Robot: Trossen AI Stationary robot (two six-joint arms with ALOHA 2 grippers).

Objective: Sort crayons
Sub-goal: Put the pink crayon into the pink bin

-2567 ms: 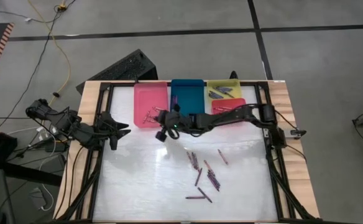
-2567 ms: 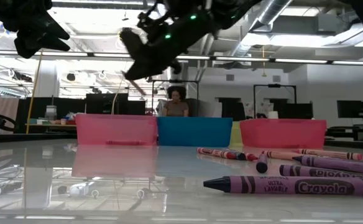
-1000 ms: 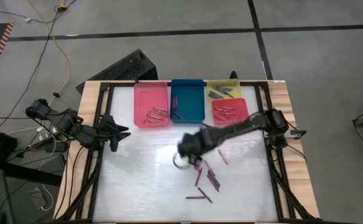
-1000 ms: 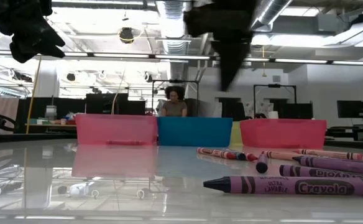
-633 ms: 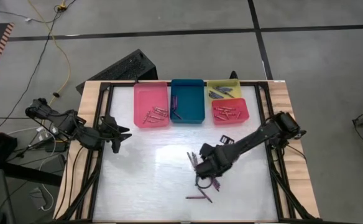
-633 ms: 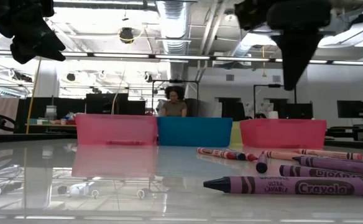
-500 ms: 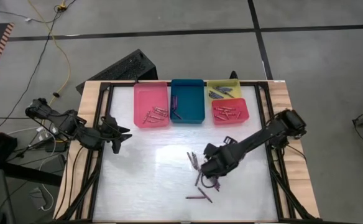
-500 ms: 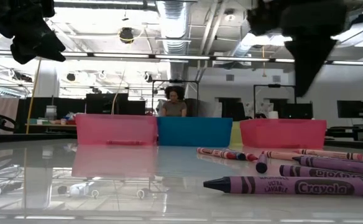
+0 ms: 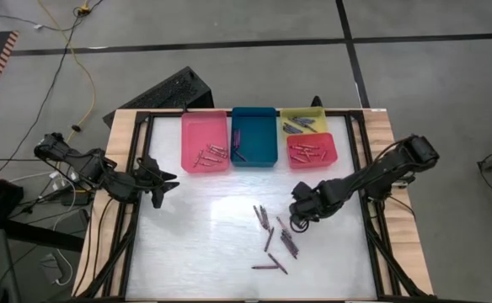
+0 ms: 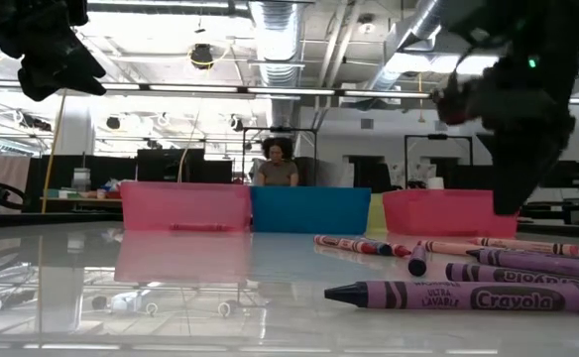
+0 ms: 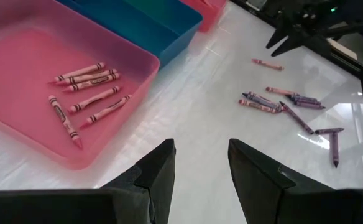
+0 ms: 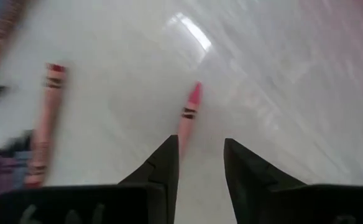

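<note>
The left gripper (image 9: pixel 160 178) waits at the table's left edge, its fingers a little apart and holding nothing. The pink tray (image 9: pixel 205 141) has pink crayons (image 11: pixel 85 94) in it. More loose crayons (image 9: pixel 275 234) lie on the white table (image 9: pixel 195 244). The right gripper (image 9: pixel 298 215) hangs over a pink crayon (image 12: pixel 188 114), fingers slightly open and empty.

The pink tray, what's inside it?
The pink tray holds six pink crayons, loose on its floor, as the left wrist view shows. The high view shows them too. The low view shows only its wall, which hides the inside.
</note>
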